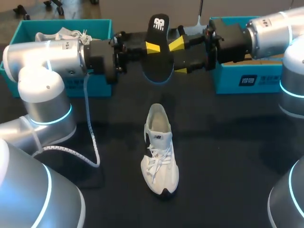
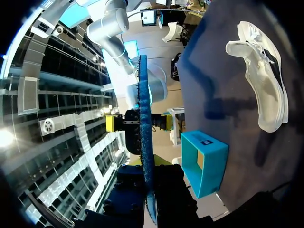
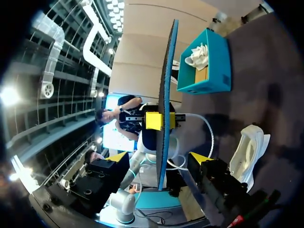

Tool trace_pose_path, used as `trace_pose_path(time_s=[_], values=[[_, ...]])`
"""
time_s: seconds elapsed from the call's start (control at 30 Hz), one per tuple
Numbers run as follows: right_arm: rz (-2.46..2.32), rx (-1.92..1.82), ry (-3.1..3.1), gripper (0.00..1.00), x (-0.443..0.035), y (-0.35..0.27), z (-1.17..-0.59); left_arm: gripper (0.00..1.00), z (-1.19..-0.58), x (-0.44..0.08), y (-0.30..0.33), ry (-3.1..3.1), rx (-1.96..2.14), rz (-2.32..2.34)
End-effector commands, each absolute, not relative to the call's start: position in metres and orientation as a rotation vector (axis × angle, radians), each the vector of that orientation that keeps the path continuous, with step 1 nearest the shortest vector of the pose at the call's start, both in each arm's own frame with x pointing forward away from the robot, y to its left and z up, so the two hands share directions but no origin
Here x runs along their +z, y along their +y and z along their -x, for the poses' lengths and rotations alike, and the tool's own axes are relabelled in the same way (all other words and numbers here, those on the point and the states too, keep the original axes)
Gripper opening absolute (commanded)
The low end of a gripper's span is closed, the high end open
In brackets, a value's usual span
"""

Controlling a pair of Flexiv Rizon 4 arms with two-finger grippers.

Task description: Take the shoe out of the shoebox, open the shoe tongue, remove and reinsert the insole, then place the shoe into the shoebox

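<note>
A black insole (image 1: 159,50) is held upright above the back of the table, and my left gripper (image 1: 153,47) is shut on it from the left. My right gripper (image 1: 178,57) comes in from the right, open, with its yellow tips on either side of the insole and clear of it. The right wrist view shows the insole (image 3: 164,109) edge-on between my right gripper's (image 3: 159,157) spread tips. In the left wrist view the insole (image 2: 145,142) runs out edge-on from my left gripper (image 2: 147,192). A white shoe (image 1: 160,152) lies on the table below, toe toward the front.
A teal shoebox (image 1: 102,28) stands at the back left with another white shoe (image 1: 61,34) inside. A second teal box (image 1: 247,78) sits at the back right. A white cable (image 1: 91,133) hangs from my left arm in a loop.
</note>
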State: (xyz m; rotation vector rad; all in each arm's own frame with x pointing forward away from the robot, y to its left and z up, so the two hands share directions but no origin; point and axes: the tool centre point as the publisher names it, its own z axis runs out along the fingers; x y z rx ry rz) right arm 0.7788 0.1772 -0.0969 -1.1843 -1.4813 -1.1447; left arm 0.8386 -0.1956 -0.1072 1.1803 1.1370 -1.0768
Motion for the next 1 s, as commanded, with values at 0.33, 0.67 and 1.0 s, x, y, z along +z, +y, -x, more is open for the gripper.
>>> trace_pose_path(time_s=[0.33,0.67,1.0], values=[[1.147,-1.121,-1.472,0.43,-0.106,0.193,-0.786,0.00,-0.836,-0.108,-0.209,1.135,-1.055,-1.157],[1.137,-1.115,-1.471,0.35,-0.107,0.197,-0.787,0.00,-0.834,-0.106,-0.212,1.129,-1.052,-1.147],[1.126,-1.113,-1.467,0.27,-0.108,0.200,-0.787,0.00,-0.835,-0.104,-0.215,1.124,-1.053,-1.132]])
